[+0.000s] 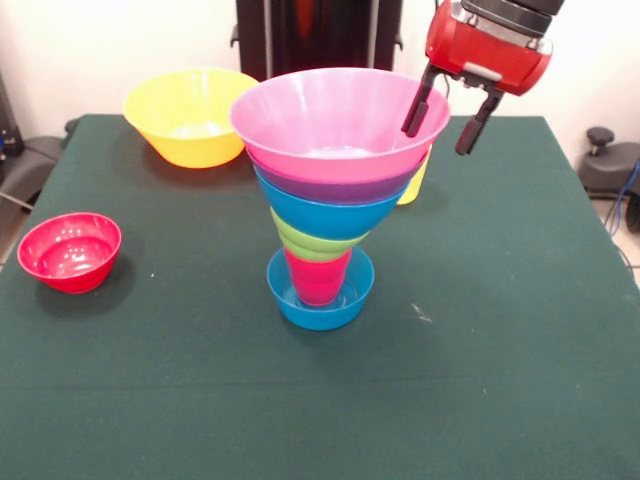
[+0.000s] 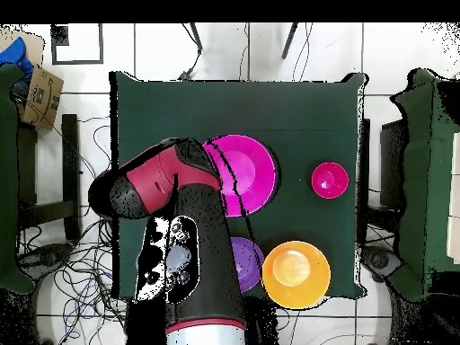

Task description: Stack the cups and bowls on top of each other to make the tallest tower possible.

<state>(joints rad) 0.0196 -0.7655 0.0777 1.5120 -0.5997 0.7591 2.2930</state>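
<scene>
the tower (image 1: 325,215) stands at the centre of the front view: a small blue bowl (image 1: 320,300) as base, a red cup (image 1: 318,275) upside down in it, then a lime green bowl (image 1: 312,243), a medium blue bowl (image 1: 330,213), a purple bowl (image 1: 335,185) showing only as a thin band, and the large pink bowl (image 1: 338,120) on top, each piece above the cup wider than the one below. it looks slightly tilted but upright.

the gripper (image 1: 447,118) hangs at the upper right of the front view, just beside the pink bowl's right rim. its two dark fingers (image 1: 417,105) are spread apart and hold nothing; one finger overlaps the rim in the picture, and i cannot tell whether it touches.

loose pieces are left on the green table (image 1: 520,330): a large yellow bowl (image 1: 190,115) at upper left, a small red bowl (image 1: 70,250) at the left edge, a yellow cup (image 1: 417,182) half hidden behind the tower, and, in the overhead view, a second purple bowl (image 2: 247,260) at lower centre, partly under the arm (image 2: 180,225).

my reading: the pink bowl has just been set, and fetching the next piece is the step in hand. the yellow bowl seems the natural choice. lifting clear of the rim first matters, since this top-heavy stack on a narrow cup would probably topple at a sideways nudge.
</scene>
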